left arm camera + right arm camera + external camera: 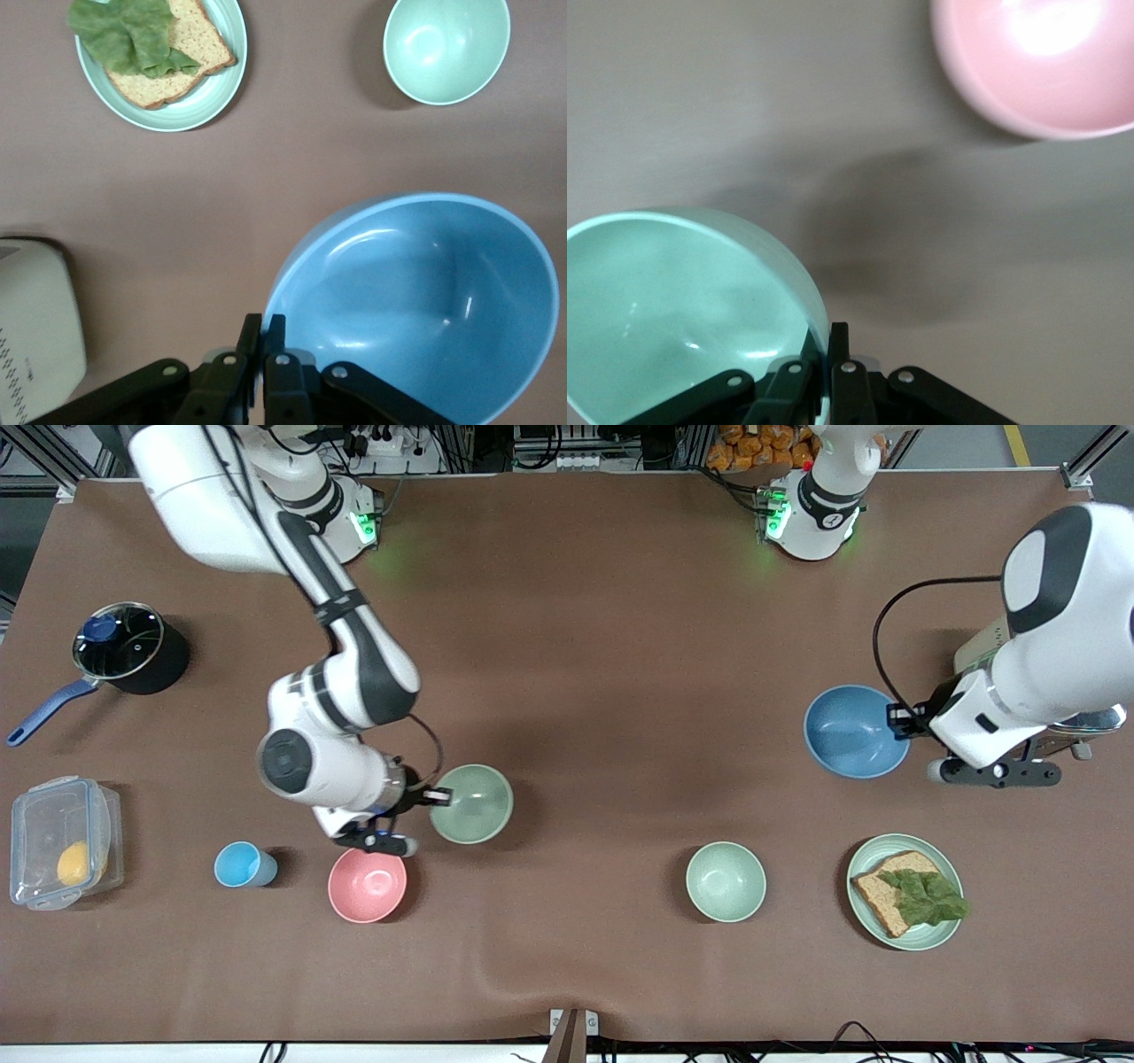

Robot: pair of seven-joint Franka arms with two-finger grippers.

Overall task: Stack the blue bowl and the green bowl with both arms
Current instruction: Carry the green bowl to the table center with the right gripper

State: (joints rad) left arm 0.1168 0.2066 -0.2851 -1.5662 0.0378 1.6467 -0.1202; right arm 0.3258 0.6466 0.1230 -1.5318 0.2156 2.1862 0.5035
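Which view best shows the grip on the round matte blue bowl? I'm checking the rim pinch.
The left wrist view: the left gripper is shut on the round matte blue bowl at its rim. The front view shows it smaller; the right wrist view misses it.

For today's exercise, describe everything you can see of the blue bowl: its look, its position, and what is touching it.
The blue bowl is round, matte and plastic-looking, medium blue with a paler rim, and empty. It is held toward the left arm's end of the table, farther from the front camera than the plate with bread. The left gripper is shut on its rim, one finger inside and one outside. It appears slightly tilted; it is lifted off the table.
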